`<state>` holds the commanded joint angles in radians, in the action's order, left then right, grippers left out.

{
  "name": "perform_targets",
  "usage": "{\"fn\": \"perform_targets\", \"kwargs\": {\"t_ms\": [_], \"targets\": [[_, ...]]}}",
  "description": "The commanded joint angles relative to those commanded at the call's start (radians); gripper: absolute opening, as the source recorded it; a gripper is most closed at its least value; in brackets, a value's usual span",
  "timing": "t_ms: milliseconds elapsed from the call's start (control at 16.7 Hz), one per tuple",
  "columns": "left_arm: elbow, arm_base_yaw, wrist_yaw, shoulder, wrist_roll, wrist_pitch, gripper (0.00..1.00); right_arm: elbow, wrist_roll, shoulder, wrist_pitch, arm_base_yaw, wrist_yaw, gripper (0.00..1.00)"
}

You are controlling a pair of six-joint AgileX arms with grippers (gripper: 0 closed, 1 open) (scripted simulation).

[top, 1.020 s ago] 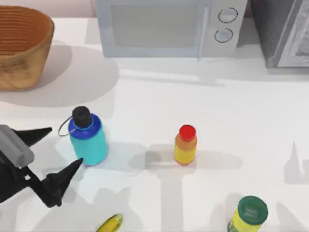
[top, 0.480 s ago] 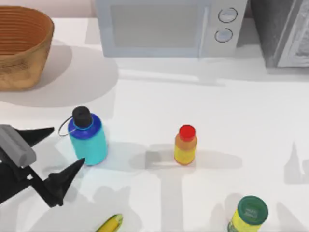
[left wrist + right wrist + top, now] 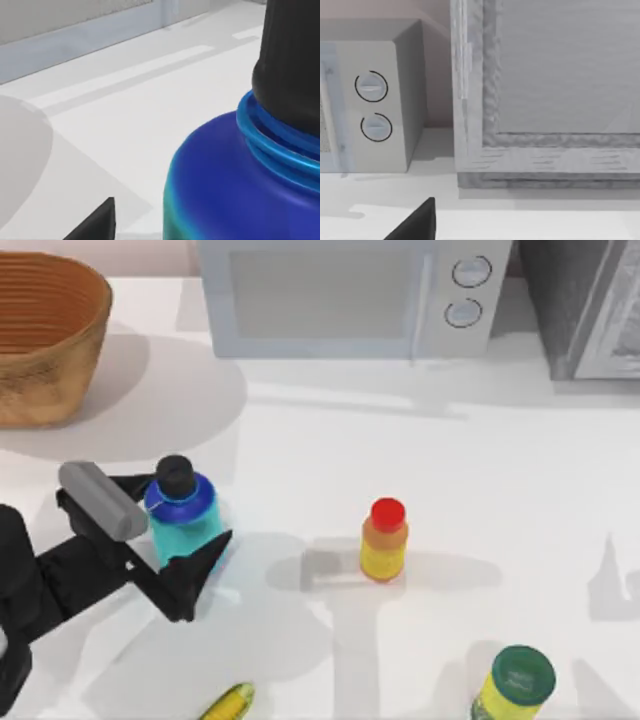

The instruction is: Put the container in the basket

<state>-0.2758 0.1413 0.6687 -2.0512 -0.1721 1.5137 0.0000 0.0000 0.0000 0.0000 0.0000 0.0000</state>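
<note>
The left gripper [image 3: 185, 530] sits at about eight o'clock on the table in the top view, its two dark fingers [image 3: 192, 575] spread wide and straddling the container [image 3: 183, 520], one finger on the far side of the cyan body and one on the near side; they look close to the bottle's walls but not yet pressed in, so the hand reads as open around it rather than clamping. The container stands upright on the table [image 3: 430, 470], black cap up, which suits a sideways grasp at mid-body, below the dark blue shoulder. The left wrist view has the shoulder and cap [image 3: 287, 60] looming very near, fitting a low, level approach. The basket [image 3: 45, 340] rests at ten o'clock, well apart from the bottle, mouth up and ready to receive it. The small yellow bottle [image 3: 384, 540] near the centre and the green-lidded jar [image 3: 515, 685] at five o'clock stand clear of the route. The right arm is parked facing the microwave [image 3: 375, 100] at the back; whether its fingers are open or shut cannot be told
</note>
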Motion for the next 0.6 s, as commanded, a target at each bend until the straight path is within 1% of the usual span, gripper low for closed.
{"fn": "perform_targets", "kwargs": {"t_ms": [240, 600], "targets": [[-0.005, 0.006, -0.006, -0.005, 0.002, 0.001, 1.0, 0.0, 0.0, 0.0, 0.0, 0.0, 0.0, 1.0], [-0.005, 0.006, -0.006, -0.005, 0.002, 0.001, 0.55, 0.0, 0.0, 0.0, 0.0, 0.0, 0.0, 1.0]]}}
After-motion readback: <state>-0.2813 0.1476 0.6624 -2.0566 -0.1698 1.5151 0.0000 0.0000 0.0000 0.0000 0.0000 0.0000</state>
